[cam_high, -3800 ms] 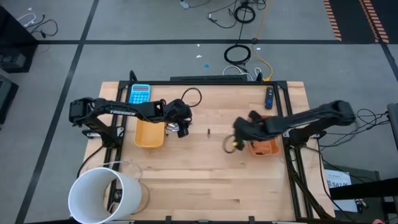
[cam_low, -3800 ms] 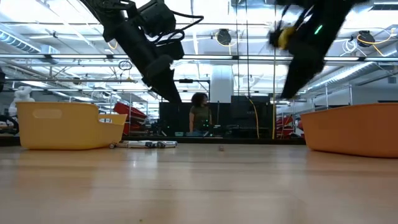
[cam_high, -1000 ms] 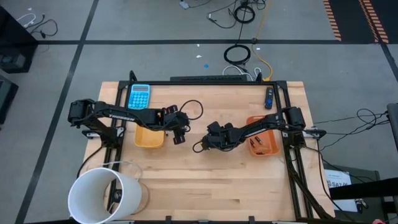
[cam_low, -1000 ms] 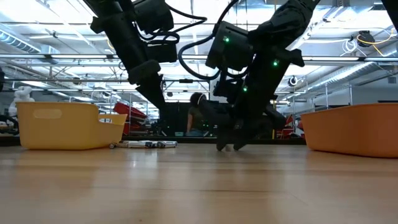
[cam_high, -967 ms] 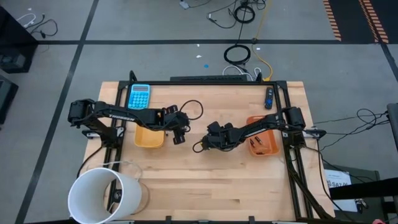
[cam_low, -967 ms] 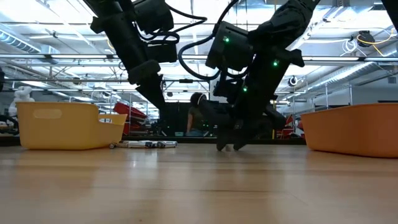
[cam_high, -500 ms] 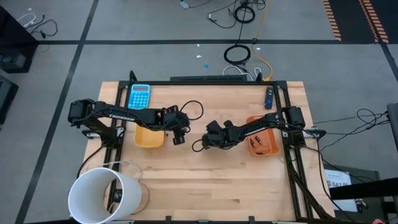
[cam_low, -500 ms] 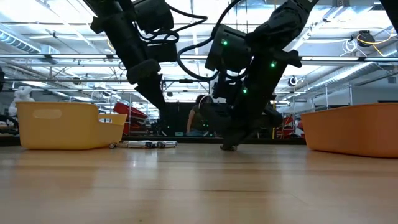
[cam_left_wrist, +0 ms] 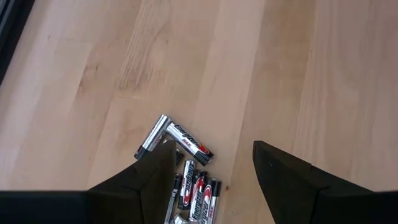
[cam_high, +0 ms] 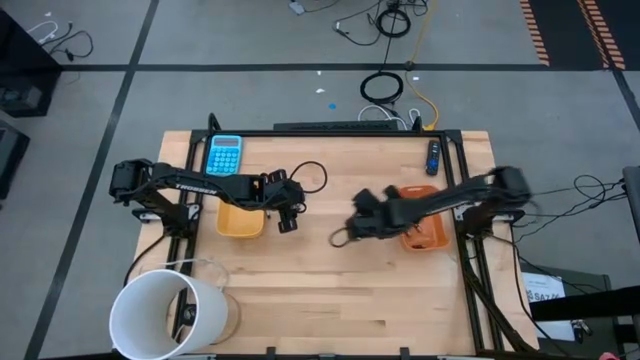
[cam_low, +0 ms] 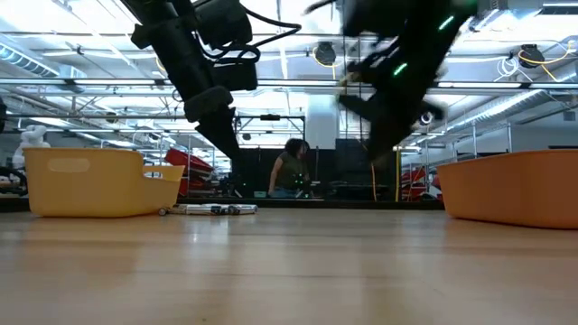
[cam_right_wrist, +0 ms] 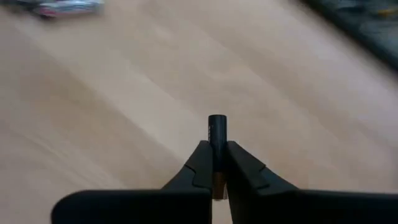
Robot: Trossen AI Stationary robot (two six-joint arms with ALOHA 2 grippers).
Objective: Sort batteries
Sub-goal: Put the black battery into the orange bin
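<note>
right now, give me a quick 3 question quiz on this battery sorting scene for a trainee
1. True or false: the right gripper is shut on a battery.
2. Multiple choice: in its wrist view, the left gripper is
A. clamped on the calculator
B. open above a cluster of batteries on the table
C. inside the white bucket
3. Fill in: in the high view, the blue calculator lies near the table's far edge, beyond the ______ tray.

Key:
1. True; a slim dark cell sticks out between its fingers.
2. B
3. yellow
</note>
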